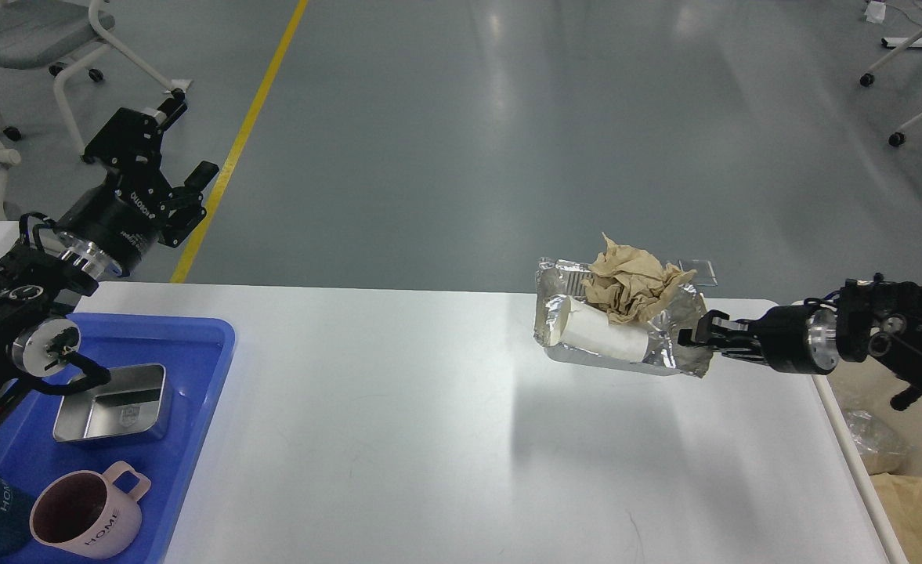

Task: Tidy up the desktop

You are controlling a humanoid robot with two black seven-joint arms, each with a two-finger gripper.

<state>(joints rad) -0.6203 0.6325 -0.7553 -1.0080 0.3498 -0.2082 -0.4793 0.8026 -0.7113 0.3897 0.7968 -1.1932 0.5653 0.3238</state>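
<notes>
Two tools, right tool [692,337] clamped on foil tray [625,352] edge above desktop [429,439], left tool [182,153] fingers apart, empty.

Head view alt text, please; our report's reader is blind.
The right pincer grips a foil tray holding crumpled brown paper and a white cup above the desktop. The left pincer hangs open above a blue tray.

Smooth matte white desktop [429,439]. Crinkled, shiny silver foil tray [668,356] holds crumpled brown paper [633,282] and a white, probably paper, cup [605,333]. Glossy blue plastic tray [186,439]; brushed rectangular metal tin [116,407].
</notes>
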